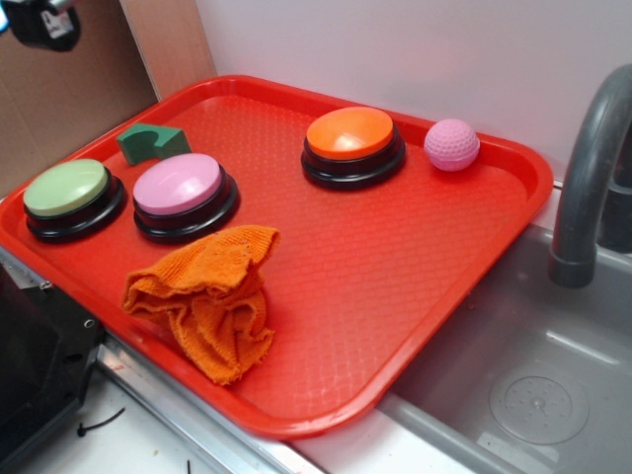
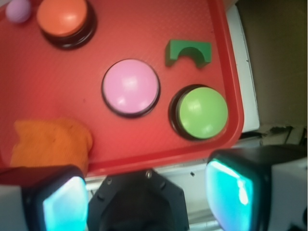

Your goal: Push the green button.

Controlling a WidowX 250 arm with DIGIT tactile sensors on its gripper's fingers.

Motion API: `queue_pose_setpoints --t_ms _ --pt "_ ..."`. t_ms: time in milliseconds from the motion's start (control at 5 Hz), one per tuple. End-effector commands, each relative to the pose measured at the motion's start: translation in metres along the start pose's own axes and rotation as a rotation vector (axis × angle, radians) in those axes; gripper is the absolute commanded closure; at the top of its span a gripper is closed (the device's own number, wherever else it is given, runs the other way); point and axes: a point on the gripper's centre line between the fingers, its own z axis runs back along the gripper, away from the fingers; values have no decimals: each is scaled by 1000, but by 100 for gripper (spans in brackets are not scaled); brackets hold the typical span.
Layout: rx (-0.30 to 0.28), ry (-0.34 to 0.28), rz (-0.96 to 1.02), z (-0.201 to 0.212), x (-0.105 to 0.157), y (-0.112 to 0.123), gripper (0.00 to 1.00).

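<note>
The green button, pale green on a black base, sits at the left end of the red tray. My gripper hangs high above the tray's near edge, open, with nothing between its fingers. In the exterior view only a bit of the arm shows at the top left corner, well above the button. The button lies ahead and slightly right of the gripper in the wrist view.
A pink button stands next to the green one, an orange button farther along. A dark green notched block, a pink ball and a crumpled orange cloth also lie on the tray. A sink and grey faucet are at the right.
</note>
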Motion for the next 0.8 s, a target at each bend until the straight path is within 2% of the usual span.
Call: queue_pose_setpoints --t_ms 0,400,600 --pt "68 10 183 -61 24 59 0" --pt "109 54 192 -105 16 89 0" --pt "102 54 201 -121 14 89 0"
